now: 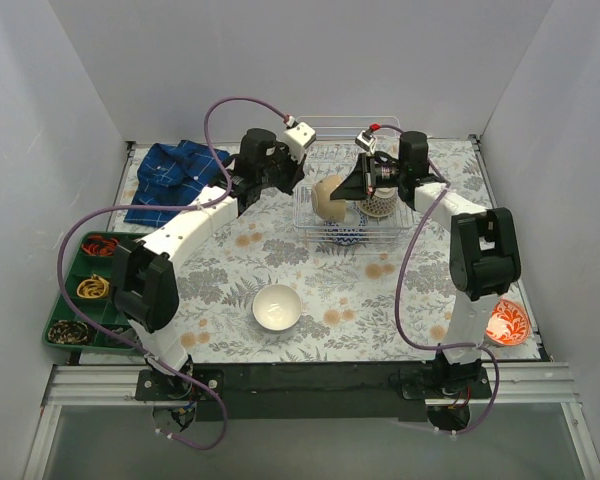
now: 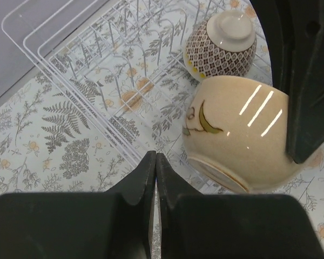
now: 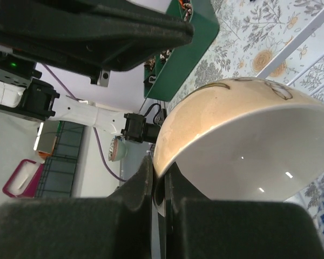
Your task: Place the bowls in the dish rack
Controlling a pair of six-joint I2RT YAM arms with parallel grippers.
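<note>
The right end effector [image 3: 157, 168] is closed on the rim of the cream bowl [image 3: 248, 135], with one finger inside the wall and one outside. It holds the bowl tilted on its side above the dish rack [image 1: 302, 232], which stands at the far middle of the worktop [image 1: 230, 265]. In the left wrist view the bowl's foot ring is very near the wires, but I cannot tell whether it touches them. The left end effector [image 2: 155, 159] hovers just beside the left edge of the rack, its fingers pressed together with nothing between them.

The cream bowl looks like glazed ceramic: stiff, rather heavy for a pinch grip, smooth and probably slippery, and it may chip if it knocks the wire. I judge the rim is the right place to take it, because the wall is thin enough for the fingers, but the bowl can swing around such a narrow grip.

A brown patterned bowl [image 2: 221, 46] sits upside down in the rack, close to the right of the cream one, and a blue patterned bowl [image 1: 345, 236] lies at the near side of the rack. A white bowl [image 1: 277, 306] and a red bowl [image 1: 507, 322] stand on the worktop, not yet loaded. Both are upright, so their rims are free to grip.
</note>
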